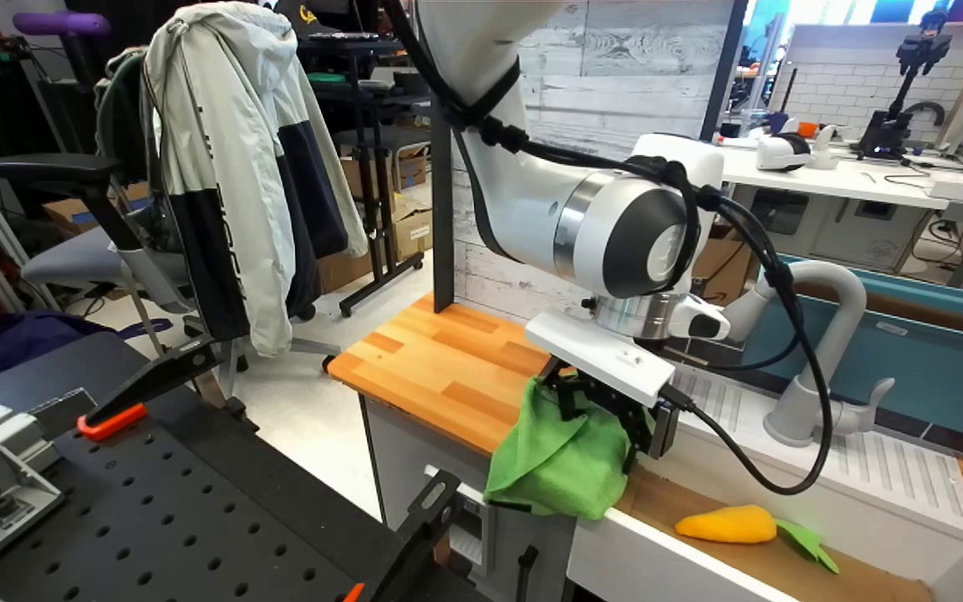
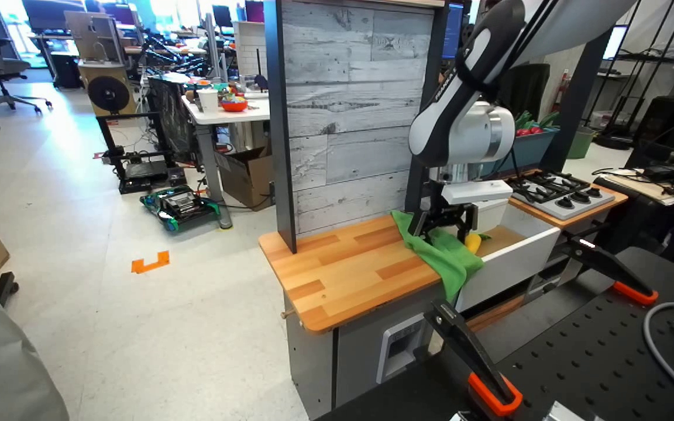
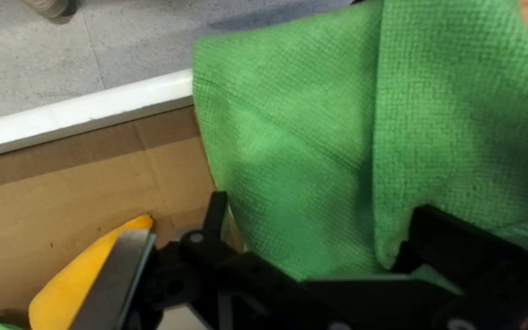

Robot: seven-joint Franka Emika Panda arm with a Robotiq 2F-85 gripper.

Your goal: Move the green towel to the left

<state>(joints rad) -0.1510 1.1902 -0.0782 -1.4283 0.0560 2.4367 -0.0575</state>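
Note:
The green towel [image 1: 561, 460] drapes over the right end of the wooden counter and the corner of the white basin in an exterior view. It shows folded and hanging over the front edge in an exterior view [image 2: 451, 260]. My gripper [image 2: 442, 227] points down at the towel. In the wrist view the gripper [image 3: 321, 211] has its fingers wide apart. Towel cloth [image 3: 291, 137] lies between and beyond them. The right finger presses against or sits in a fold of the towel. The left finger is just past the towel's edge, over the basin.
A yellow carrot toy [image 1: 728, 525] with green leaves lies in the white basin [image 1: 682, 564] beside the towel. The wooden counter [image 2: 348, 275] extends away from the basin. A grey faucet [image 1: 816, 376] stands behind. A wood-pattern back panel [image 2: 360, 117] rises behind the counter.

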